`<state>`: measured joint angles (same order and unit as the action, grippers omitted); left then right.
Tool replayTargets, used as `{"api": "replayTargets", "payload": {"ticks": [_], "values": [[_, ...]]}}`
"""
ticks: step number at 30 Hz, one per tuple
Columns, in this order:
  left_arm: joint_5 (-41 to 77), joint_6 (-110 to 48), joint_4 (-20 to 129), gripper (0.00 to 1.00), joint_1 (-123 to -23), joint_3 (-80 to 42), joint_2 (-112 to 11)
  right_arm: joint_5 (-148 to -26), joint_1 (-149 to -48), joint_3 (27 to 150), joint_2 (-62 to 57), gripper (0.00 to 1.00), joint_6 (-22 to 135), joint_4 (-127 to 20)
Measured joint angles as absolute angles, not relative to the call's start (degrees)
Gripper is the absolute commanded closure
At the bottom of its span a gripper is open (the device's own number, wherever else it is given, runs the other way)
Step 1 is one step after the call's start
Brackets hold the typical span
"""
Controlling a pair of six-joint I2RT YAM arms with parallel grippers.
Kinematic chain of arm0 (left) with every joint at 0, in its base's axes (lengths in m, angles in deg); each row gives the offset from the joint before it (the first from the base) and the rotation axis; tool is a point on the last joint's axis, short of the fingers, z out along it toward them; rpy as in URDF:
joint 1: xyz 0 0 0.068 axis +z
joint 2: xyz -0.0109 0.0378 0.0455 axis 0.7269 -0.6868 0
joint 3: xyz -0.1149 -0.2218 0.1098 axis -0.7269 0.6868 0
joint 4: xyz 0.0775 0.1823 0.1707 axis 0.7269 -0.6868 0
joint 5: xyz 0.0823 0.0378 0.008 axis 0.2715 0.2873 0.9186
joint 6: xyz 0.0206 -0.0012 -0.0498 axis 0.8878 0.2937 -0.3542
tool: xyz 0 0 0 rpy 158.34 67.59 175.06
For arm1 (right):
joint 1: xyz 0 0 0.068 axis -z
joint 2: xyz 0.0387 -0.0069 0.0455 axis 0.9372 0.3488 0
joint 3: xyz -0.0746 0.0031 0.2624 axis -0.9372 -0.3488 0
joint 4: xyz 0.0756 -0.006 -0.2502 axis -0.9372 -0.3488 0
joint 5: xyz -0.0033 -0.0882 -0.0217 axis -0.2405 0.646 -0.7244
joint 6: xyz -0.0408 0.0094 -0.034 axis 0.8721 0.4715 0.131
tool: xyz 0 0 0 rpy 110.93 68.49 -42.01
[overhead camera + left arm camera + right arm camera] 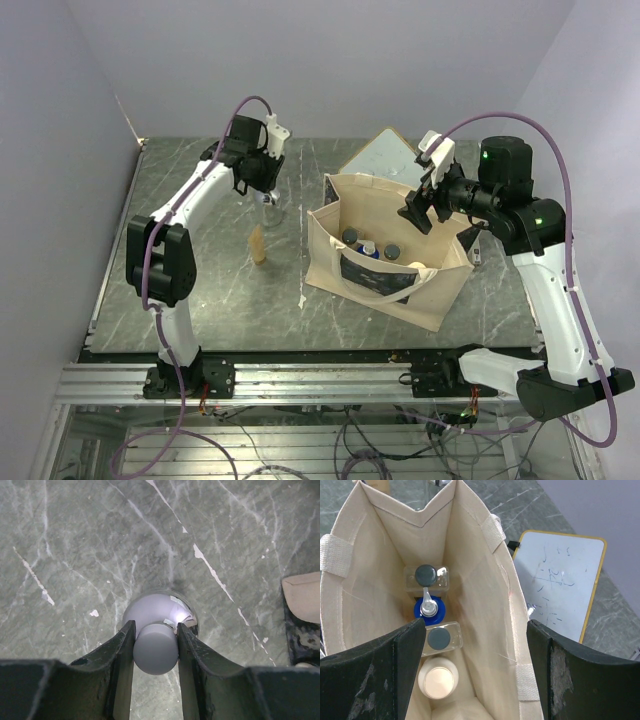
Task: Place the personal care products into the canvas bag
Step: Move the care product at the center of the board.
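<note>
My left gripper (268, 193) is shut on the grey cap (155, 648) of a shiny silver bottle (272, 207) that stands on the table at the back left. A tan tube (259, 245) stands upright just in front of it. The cream canvas bag (352, 262) stands open at centre right. Inside are two clear bottles with dark caps (425, 573) (439, 638), a blue-capped pump bottle (426, 610) and a cream cylinder (438, 681). My right gripper (420, 210) is open and empty over the bag's right rim (502, 575).
A white wood-framed board (378, 155) lies behind the bag, also in the right wrist view (565, 580). A small white scrap (301, 299) lies on the grey marble table (200, 290) left of the bag. Purple walls close the back and sides.
</note>
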<state>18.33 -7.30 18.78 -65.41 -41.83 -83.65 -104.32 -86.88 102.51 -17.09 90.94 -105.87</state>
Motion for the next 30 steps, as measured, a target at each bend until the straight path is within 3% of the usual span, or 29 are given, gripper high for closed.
{"api": "replayTargets", "payload": {"ticks": [19, 30], "values": [[9.41, 1.07, 11.50, 0.93, -74.79, -26.38, -63.35, -104.67, -86.88, 102.49, -16.89, 0.18, 92.91, -108.15], [1.74, 9.58, 5.89, 0.93, -74.92, -15.88, -46.76, -114.03, -88.41, 106.43, -14.03, 0.18, 97.04, -108.43]]}}
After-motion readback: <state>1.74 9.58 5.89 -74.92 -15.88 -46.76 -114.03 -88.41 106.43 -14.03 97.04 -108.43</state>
